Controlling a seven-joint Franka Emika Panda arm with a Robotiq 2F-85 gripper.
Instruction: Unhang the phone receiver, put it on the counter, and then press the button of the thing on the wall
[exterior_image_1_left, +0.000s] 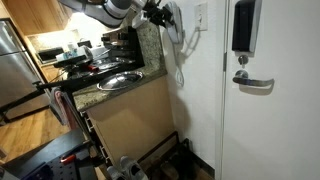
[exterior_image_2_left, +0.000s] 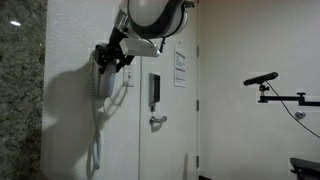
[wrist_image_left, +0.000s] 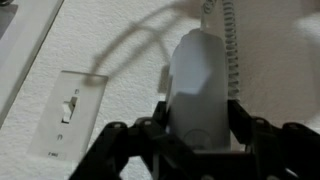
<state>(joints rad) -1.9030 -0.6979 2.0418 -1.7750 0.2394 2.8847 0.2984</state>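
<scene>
Closest in the wrist view, the end effector (wrist_image_left: 198, 135) straddles the phone receiver (wrist_image_left: 195, 75), jaws partly open; whether they press it, I cannot tell. In an exterior view it hangs on the wall (exterior_image_1_left: 205, 95), with the surface (exterior_image_1_left: 95, 98) at 7 o'clock. In an exterior view its cord (exterior_image_2_left: 97, 140) drops at 6 o'clock. It is probably light, stiff and smooth: hold its middle.
</scene>
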